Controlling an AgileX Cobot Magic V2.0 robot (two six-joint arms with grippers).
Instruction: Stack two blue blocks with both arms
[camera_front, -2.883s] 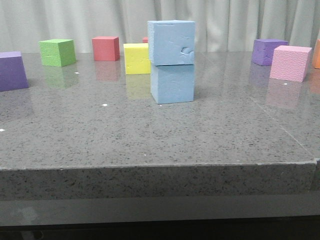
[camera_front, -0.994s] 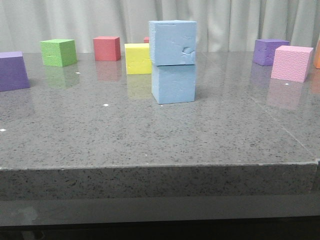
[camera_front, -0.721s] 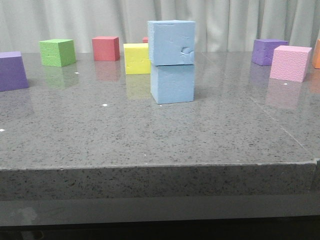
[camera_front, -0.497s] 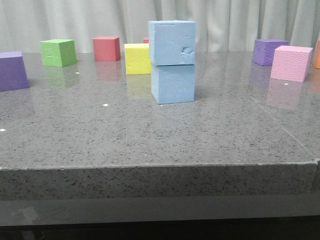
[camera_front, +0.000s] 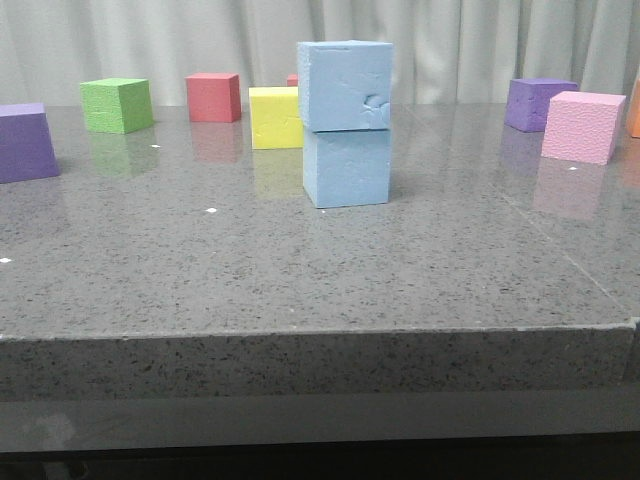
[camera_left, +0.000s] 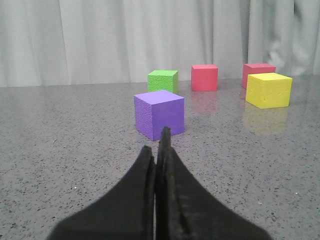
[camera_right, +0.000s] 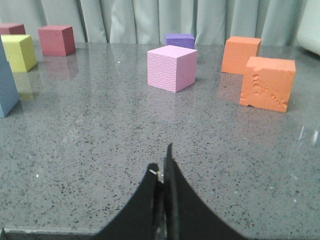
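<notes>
Blue blocks: dented upper block (camera_front: 344, 86) rests on lower block (camera_front: 346, 168). Left gripper (camera_left: 156, 150) and right gripper (camera_right: 163, 165) closed, empty, well apart from stack.

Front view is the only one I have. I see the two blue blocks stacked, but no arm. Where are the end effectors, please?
Observer: The left end effector is shut and empty, low over the table, facing a purple cube.
Operator: And the right one?
Observer: The right end effector is also shut and empty, facing a pink cube.
Operator: Is anything beyond my right edge?
Observer: Yes, two orange cubes, and the nearer orange cube has a broken, chipped face.
</notes>
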